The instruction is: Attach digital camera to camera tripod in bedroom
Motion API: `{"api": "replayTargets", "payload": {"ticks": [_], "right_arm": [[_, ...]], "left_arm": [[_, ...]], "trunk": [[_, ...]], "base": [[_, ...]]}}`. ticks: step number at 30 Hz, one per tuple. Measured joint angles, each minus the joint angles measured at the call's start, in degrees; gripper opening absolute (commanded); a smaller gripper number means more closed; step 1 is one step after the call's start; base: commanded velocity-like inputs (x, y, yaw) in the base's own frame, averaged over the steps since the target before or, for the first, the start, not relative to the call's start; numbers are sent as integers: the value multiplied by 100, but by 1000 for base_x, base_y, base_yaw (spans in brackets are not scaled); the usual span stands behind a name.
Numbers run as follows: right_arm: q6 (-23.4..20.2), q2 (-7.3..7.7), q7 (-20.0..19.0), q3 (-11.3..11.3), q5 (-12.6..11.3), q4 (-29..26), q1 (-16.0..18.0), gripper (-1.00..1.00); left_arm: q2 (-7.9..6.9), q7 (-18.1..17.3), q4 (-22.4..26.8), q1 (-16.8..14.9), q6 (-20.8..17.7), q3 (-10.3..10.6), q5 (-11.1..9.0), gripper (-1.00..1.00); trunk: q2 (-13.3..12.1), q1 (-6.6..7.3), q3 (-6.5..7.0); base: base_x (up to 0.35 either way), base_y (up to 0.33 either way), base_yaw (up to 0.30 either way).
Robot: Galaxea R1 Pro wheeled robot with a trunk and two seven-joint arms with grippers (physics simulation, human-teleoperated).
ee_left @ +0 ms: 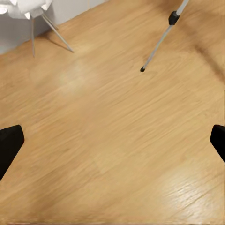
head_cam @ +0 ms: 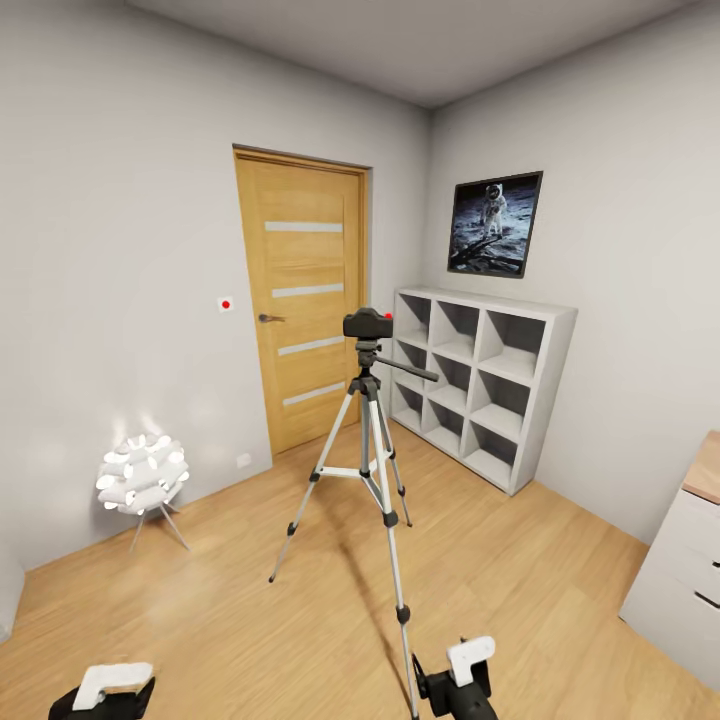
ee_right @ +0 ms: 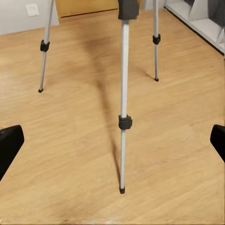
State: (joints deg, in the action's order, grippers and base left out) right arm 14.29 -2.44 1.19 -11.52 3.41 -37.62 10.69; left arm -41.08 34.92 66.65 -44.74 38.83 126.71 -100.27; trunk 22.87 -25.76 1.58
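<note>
The small black digital camera (head_cam: 368, 323), with a red button on top, sits on the black head of the camera tripod (head_cam: 372, 440), which stands on the plank floor in the middle of the bedroom. The tripod's pan handle points right. My left gripper (ee_left: 112, 145) hangs open over bare floor, to the left of a tripod foot (ee_left: 142, 70). My right gripper (ee_right: 112, 145) is open too, low and facing the tripod's near leg (ee_right: 123, 93). Both arm ends show at the bottom of the head view, left (head_cam: 105, 690) and right (head_cam: 462, 680). Nothing is held.
An oak door (head_cam: 305, 300) with frosted strips is behind the tripod. White cube shelves (head_cam: 480, 385) stand against the right wall under an astronaut picture (head_cam: 495, 222). A white ball floor lamp (head_cam: 142, 475) is at the left, and a white dresser (head_cam: 690, 570) at the far right.
</note>
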Motion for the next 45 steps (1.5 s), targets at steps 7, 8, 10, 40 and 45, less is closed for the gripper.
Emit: {"api": "replayTargets", "payload": {"ticks": [7,8,10,40,45], "right_arm": [[464,135,-1,50,-7,1008,-1,100],[508,139,-1,49,-6,1176,0,100],[547,143,0,48,-4,1391,0,100],[-469,400,-37,40,-15,3667,-29,100],[-744,403,-27,42,-15,3668,-252,100]], "left_arm": [[222,5,-409,605,6,0,-16,100],[309,5,-533,741,2,0,-20,100],[436,5,-727,931,-2,-1,-52,100],[2373,-34,-4138,4019,-256,-45,-290,100],[2726,-45,-4584,4126,-367,-171,-284,100]], "trunk": [[0,0,0],[0,0,0],[0,0,1],[0,0,0],[0,0,1]], "base": [[0,0,0],[0,0,0],[0,0,0],[0,0,0],[0,0,0]]}}
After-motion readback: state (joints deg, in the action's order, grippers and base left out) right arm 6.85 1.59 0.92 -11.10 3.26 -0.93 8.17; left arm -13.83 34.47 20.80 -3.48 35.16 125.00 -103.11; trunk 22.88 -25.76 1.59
